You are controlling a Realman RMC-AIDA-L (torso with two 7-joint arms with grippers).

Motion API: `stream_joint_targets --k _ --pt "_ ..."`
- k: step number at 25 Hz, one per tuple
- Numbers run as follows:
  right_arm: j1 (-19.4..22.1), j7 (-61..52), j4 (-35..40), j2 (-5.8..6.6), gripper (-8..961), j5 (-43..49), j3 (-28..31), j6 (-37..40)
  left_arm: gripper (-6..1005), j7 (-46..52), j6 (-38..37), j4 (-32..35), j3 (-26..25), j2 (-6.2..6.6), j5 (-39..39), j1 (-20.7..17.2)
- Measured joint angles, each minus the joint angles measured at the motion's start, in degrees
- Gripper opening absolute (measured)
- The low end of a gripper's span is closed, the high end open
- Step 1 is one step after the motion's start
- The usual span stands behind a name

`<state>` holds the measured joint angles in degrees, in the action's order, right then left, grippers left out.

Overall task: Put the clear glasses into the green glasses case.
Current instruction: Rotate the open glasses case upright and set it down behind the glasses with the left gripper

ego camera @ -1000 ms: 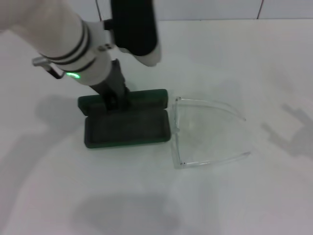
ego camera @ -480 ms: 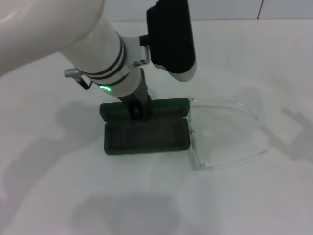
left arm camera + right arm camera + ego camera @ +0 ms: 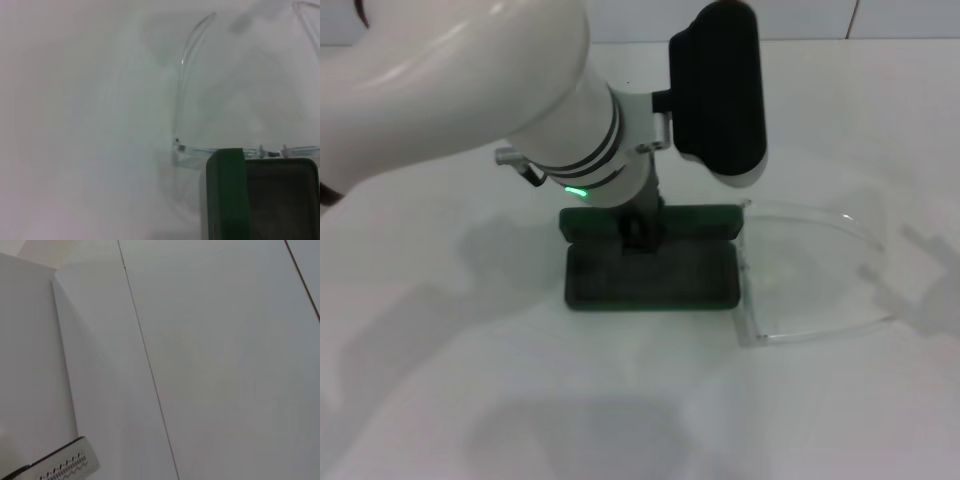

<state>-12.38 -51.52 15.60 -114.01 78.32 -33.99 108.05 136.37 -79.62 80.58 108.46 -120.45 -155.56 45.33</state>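
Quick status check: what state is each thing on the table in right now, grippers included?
green glasses case: open, lid back, nothing inside.
clear glasses: arms unfolded, lying on the table against the case's right end, not in it.
left gripper: down at the case's lid hinge.
right gripper: out of view.

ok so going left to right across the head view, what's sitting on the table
green glasses case, lying open → clear glasses, right beside its right end. The left arm's tool is down at the case's back edge.
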Motion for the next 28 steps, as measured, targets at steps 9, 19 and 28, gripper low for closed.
stream_joint_targets --k 9,19,28 --pt "0.4 0.1 -0.1 0.02 824 0.0 0.1 0.3 206 1.7 2.8 -0.3 0.6 -0.04 0.0 1.2" --pt "0.4 0.1 0.0 0.02 823 0.0 0.4 0.6 211 3.1 5.5 -1.8 1.4 0.06 -0.7 1.3" --pt "0.5 0.1 -0.1 0.02 822 0.0 0.4 0.7 259 2.9 7.4 -2.6 1.5 0.07 -0.5 0.8"
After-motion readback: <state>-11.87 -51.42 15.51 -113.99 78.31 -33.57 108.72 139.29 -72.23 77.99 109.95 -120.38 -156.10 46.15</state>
